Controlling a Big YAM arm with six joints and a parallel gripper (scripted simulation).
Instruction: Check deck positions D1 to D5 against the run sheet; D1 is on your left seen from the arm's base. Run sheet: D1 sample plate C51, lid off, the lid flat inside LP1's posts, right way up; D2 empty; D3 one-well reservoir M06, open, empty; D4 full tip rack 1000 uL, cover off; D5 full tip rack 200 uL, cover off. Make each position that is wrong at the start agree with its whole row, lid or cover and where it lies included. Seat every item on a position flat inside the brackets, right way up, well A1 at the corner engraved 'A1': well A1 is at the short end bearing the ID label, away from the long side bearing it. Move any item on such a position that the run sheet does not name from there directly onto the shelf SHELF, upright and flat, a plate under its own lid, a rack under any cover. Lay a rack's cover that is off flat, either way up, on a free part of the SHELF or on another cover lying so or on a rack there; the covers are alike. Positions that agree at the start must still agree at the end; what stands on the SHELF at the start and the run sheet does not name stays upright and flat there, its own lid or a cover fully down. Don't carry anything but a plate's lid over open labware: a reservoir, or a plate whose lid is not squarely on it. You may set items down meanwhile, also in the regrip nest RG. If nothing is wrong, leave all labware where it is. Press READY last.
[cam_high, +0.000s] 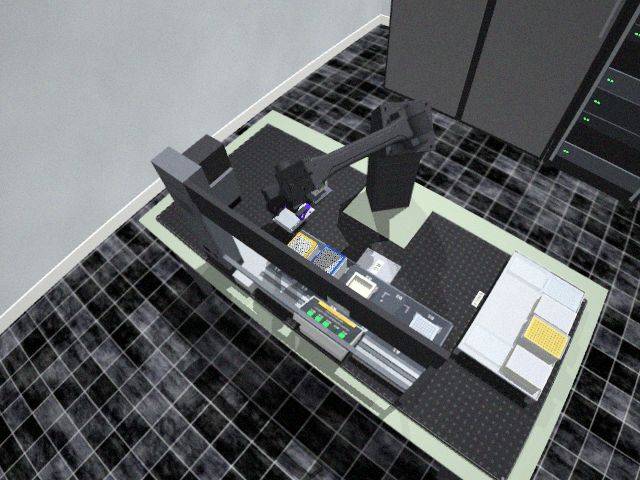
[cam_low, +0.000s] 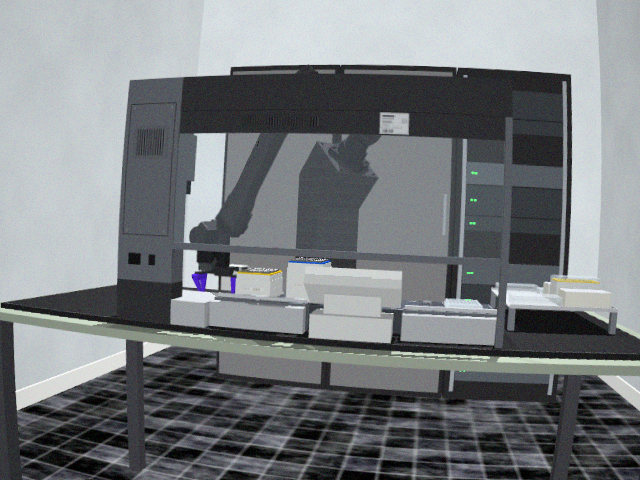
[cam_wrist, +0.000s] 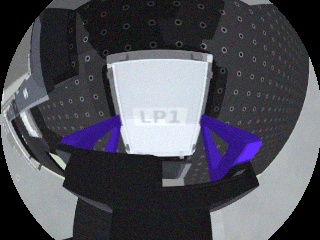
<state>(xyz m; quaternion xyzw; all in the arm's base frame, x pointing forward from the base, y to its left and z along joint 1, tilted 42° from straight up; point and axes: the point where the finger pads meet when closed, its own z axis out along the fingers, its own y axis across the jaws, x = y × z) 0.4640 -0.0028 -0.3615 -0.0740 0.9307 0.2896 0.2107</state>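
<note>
My gripper (cam_high: 295, 210) is open and stands low over the lid park LP1. A clear plate lid (cam_wrist: 160, 102) lies flat there between my spread purple fingers, apart from both; the LP1 label shows through it. The lid also shows in the top view (cam_high: 287, 219). Along the deck stand a yellow-rimmed tip rack (cam_high: 302, 243), a blue-rimmed tip rack (cam_high: 329, 259), both uncovered, an open white reservoir (cam_high: 360, 285), an empty position (cam_high: 395, 302) and an uncovered sample plate (cam_high: 424, 325).
The dark gantry beam (cam_high: 310, 263) runs along the deck's front. The regrip nest (cam_high: 381, 269) lies behind the reservoir. The shelf (cam_high: 522, 320) at the right holds a yellow tip rack (cam_high: 545, 336) and several white covers and boxes. A panel with green lights (cam_high: 328, 322) sits in front.
</note>
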